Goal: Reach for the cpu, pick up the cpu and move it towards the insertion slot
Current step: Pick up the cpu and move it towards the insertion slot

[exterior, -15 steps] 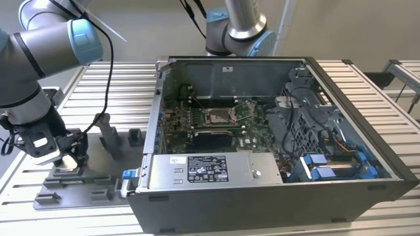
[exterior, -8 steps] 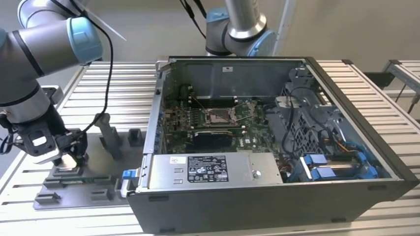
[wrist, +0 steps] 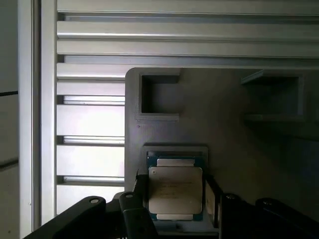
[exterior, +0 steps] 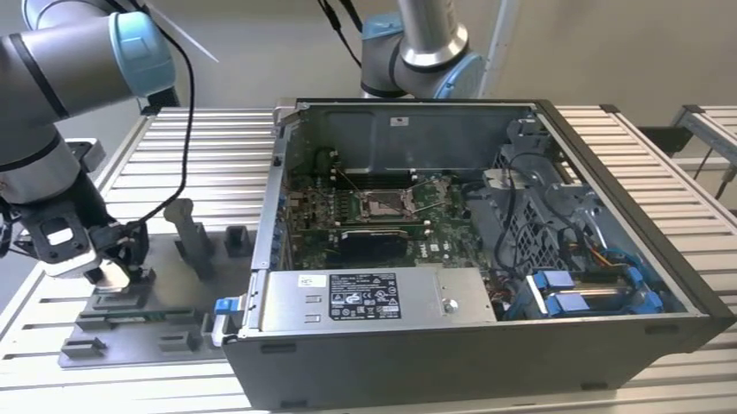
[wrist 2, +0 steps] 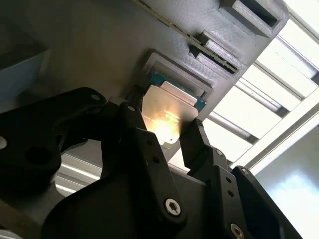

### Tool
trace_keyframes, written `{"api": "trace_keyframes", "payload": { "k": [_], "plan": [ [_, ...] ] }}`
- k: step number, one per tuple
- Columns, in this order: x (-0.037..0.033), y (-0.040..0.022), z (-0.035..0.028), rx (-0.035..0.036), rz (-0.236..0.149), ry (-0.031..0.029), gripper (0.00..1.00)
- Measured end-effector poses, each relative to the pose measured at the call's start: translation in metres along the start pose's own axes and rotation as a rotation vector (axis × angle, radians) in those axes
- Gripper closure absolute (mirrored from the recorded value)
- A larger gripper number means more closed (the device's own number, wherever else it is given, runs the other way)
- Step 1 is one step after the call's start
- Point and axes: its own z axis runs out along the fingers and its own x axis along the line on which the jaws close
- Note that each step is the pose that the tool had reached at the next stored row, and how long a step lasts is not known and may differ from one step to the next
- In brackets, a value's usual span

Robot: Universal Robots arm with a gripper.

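Note:
The cpu point(wrist: 175, 191) is a small square chip with a pale silvery face and a green rim. It is held just above a shallow square nest of the grey fixture plate point(wrist: 224, 114), and glare falls on the cpu point(wrist 2: 167, 112) in the second wrist view. My gripper point(wrist: 175, 201) is down over it, one black finger point(wrist 2: 130, 117) on each side, both against the chip's edges. In the exterior view the gripper point(exterior: 110, 276) sits low at the exterior view's left, over the fixture plate point(exterior: 138, 323). The insertion slot point(exterior: 384, 204) is the square metal-framed socket on the green motherboard inside the case.
The open computer case point(exterior: 484, 345) fills the exterior view's middle and right, its wall standing between the fixture plate and the motherboard. Grey upright fixture blocks point(exterior: 190, 237) rise beside the gripper. A ribbed metal table point(exterior: 207, 138) lies underneath. A second robot arm point(exterior: 420, 43) stands behind the case.

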Motion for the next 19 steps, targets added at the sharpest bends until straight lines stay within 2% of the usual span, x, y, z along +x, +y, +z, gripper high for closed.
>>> {"api": "trace_keyframes", "payload": {
  "k": [4,7,19],
  "plan": [
    [-0.0001,0.0001,-0.0013,-0.0002,0.0,-0.0002,1.0],
    [0.0001,0.0003,-0.007,-0.0005,0.0,0.0001,1.0],
    [0.0,0.0026,-0.0585,-0.0013,0.0,0.0,1.0]
  ]
}}
